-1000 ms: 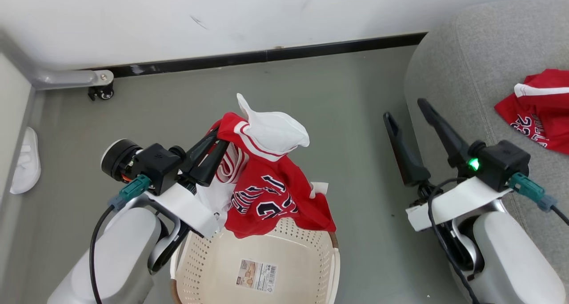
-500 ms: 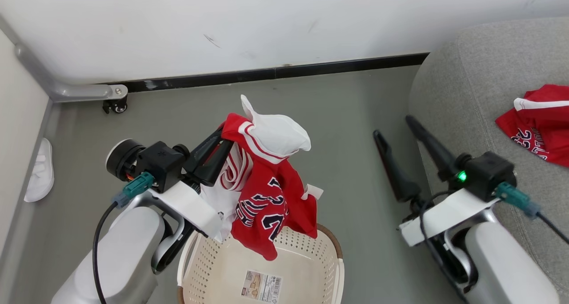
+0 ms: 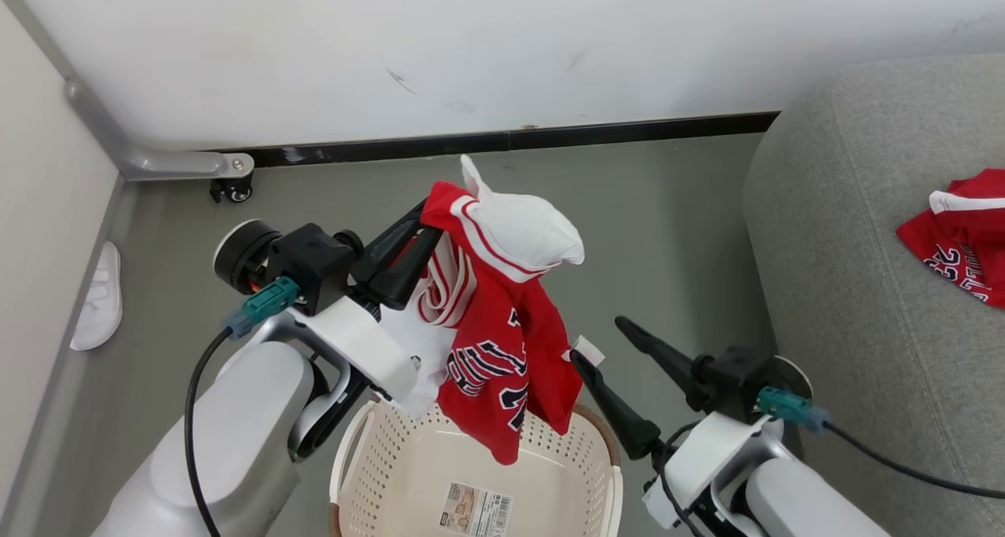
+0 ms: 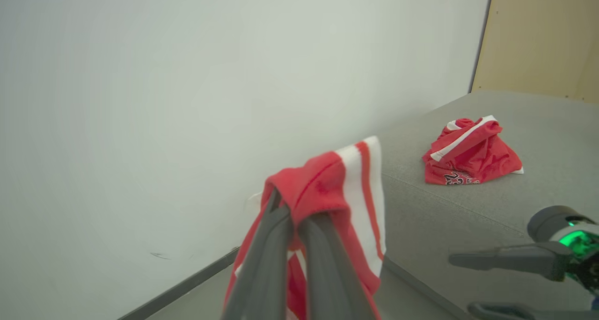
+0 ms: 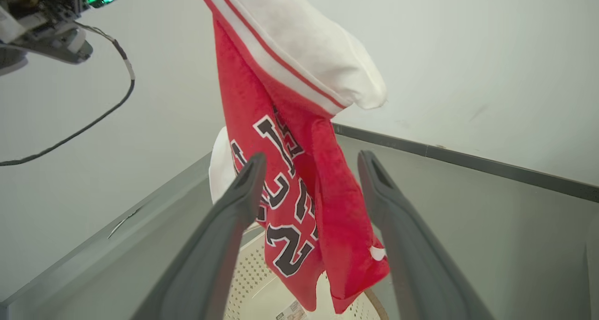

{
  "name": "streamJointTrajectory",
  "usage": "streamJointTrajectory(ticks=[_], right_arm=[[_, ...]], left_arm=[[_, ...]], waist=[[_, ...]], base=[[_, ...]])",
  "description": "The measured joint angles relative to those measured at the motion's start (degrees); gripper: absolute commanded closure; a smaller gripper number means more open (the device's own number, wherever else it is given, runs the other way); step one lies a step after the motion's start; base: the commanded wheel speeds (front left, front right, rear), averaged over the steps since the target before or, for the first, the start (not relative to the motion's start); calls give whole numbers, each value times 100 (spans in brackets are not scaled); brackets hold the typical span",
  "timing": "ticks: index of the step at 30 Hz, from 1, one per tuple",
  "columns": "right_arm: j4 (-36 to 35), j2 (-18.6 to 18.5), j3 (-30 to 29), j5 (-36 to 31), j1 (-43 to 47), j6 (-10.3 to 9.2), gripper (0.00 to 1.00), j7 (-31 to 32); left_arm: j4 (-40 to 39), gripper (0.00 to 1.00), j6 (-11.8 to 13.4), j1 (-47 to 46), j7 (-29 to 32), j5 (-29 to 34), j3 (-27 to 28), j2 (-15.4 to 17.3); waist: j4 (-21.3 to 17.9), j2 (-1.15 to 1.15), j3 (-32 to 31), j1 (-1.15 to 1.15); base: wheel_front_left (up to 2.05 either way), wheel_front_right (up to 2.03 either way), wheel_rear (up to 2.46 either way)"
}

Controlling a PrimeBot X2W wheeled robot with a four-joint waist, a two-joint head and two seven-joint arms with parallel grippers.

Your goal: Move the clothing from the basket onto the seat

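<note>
While your left gripper (image 3: 416, 235) is clamped shut on the red jersey (image 3: 510, 348), fingers (image 4: 262, 264) pinching the red-and-white trim at its top, the garment hangs free above the basket (image 3: 353, 451). Its lower hem dangles over the basket's open mouth. The basket sits on the floor (image 3: 667, 231), with a label showing on its bottom. Your right gripper (image 3: 598, 339) has its fingers spread wide and holds nothing. Its tips sit just beside the jersey's right edge. In the right wrist view the jersey hangs beyond the gap between the two fingers; you can't call contact from that. A second red garment (image 3: 966, 231) lies crumpled on the grey seat (image 3: 848, 286), well apart from the basket. A white slipper (image 3: 98, 297) lies on the floor at far left.
</note>
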Motion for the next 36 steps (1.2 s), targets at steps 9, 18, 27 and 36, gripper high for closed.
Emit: streamJointTrajectory(ticks=[9, 18, 27, 36], right_arm=[[516, 44, 366, 200, -501, 0, 0, 0], [1072, 126, 843, 482, -827, 0, 0, 1], [1550, 269, 1181, 775, -1051, 0, 0, 1], [1918, 312, 1311, 1045, -1311, 0, 55, 1]], left_arm=[[-177, 100, -8, -86, 105, -4, -174, -156], [-290, 100, -38, -214, 229, -22, -352, -271], [-357, 100, -49, -291, 308, -55, -521, -379], [-458, 100, -57, -291, 402, -69, -813, -534]], waist=[[215, 0, -41, 0], [460, 0, -77, 0], [664, 0, -107, 0], [845, 0, -137, 0]], base=[[0, 0, 0], [0, 0, 0], [0, 0, 0], [0, 0, 0]])
